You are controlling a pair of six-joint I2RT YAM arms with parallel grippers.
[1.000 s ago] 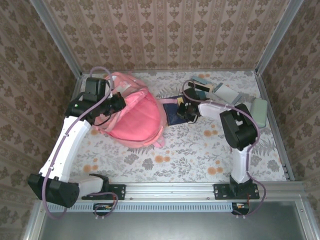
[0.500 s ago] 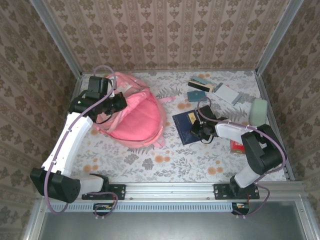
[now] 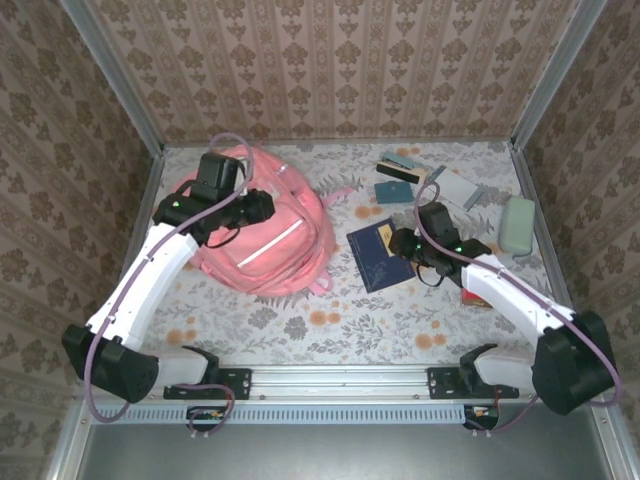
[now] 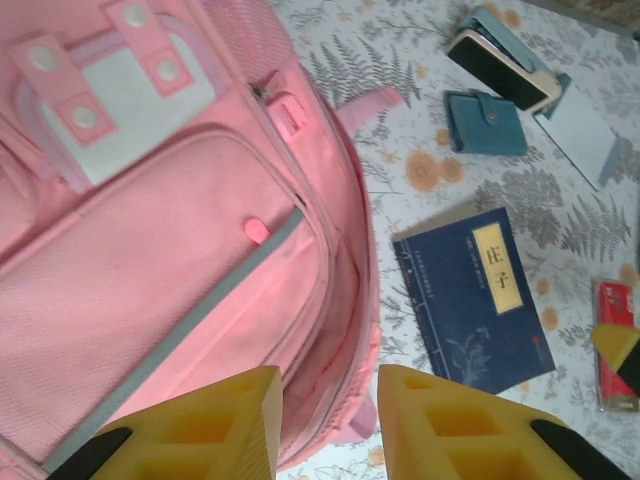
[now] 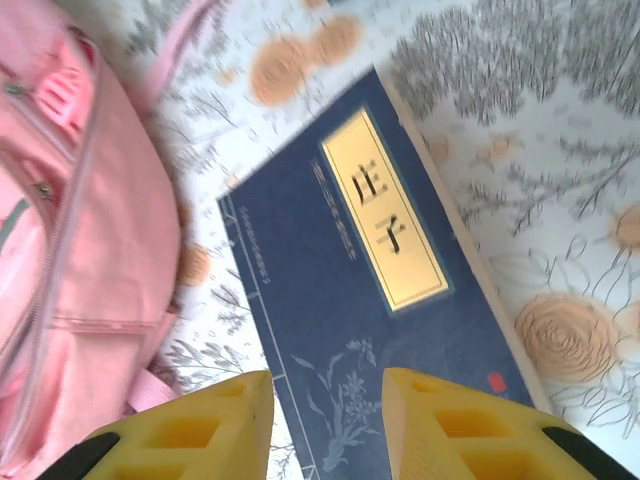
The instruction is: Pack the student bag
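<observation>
Grip just ending — left hand (image 4: 330,395) half open, empty, student bag (image 3: 270,240) flopping flat at counter's (image 3: 330,305) 10 o'clock; right hand (image 5: 328,400) half open, empty, leaving blue book (image 5: 380,290) at bag's 3 o'clock — still unpacked.

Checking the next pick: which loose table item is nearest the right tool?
The yellow-labelled dark blue book, right under the right tool; the teal wallet lies farther.

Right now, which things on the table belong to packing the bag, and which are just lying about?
In the job: student bag; blue book, below the open right gripper, likely next in.
Lying about for now: teal wallet; mint pouch; white pad; red packet. They may be packed later.
</observation>
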